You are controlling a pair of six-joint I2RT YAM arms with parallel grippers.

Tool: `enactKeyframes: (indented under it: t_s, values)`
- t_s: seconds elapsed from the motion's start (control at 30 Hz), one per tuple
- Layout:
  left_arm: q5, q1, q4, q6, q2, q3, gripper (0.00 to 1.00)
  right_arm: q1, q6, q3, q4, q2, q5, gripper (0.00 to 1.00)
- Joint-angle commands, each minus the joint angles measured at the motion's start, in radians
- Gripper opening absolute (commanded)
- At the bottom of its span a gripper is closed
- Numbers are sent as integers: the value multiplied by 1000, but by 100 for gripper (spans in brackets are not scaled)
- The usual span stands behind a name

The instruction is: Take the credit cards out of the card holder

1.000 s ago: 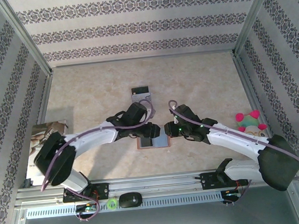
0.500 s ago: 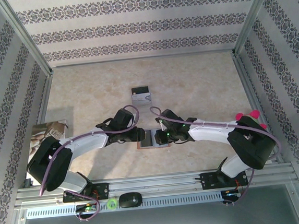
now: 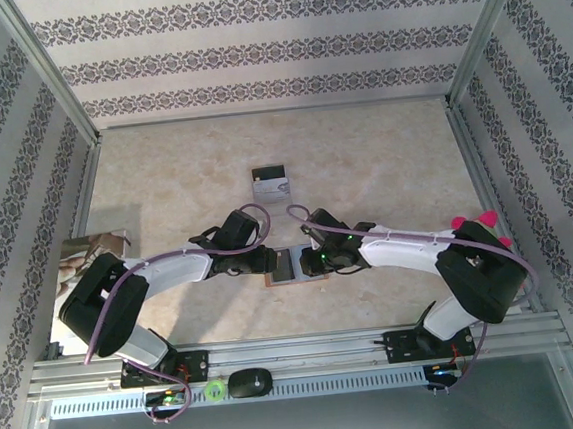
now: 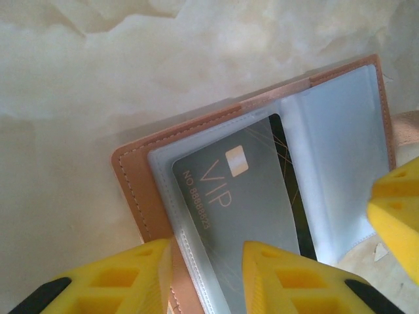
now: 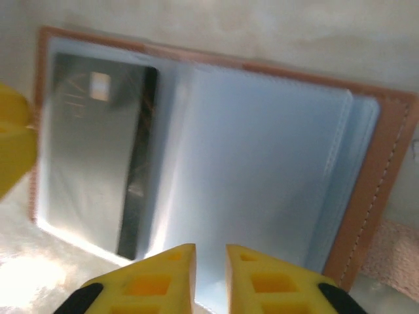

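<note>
Left pincer [image 4: 206,261]: jaws apart, straddling leather edge of card holder [image 4: 141,196], one finger over grey VIP card [image 4: 242,196]. Right pincer [image 5: 211,258]: jaws almost together above clear sleeve [image 5: 262,163]; grip unclear. Card holder open, flat on table [image 3: 383,166], between both.

The grey card [image 4: 242,196] in the card holder [image 4: 134,190] reads "VIP" and "NO 8888…", later digits unclear.
</note>
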Motion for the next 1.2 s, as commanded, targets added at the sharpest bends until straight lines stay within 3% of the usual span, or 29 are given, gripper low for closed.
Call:
enactKeyframes:
  t_s: [0.0, 0.3, 0.83, 1.17]
  values:
    - [-29, 5, -25, 28, -60, 18, 34, 1, -49, 77, -32, -44, -19, 23]
    - [24, -3, 29, 12, -2, 41, 28, -19, -25, 138, 40, 80, -176, 23]
    - [67, -3, 107, -25, 17, 15, 26, -45, -5, 96, 58, 100, -175, 22]
    - [57, -3, 21, -24, 54, 3, 19, -53, -5, 89, 71, 124, -209, 22]
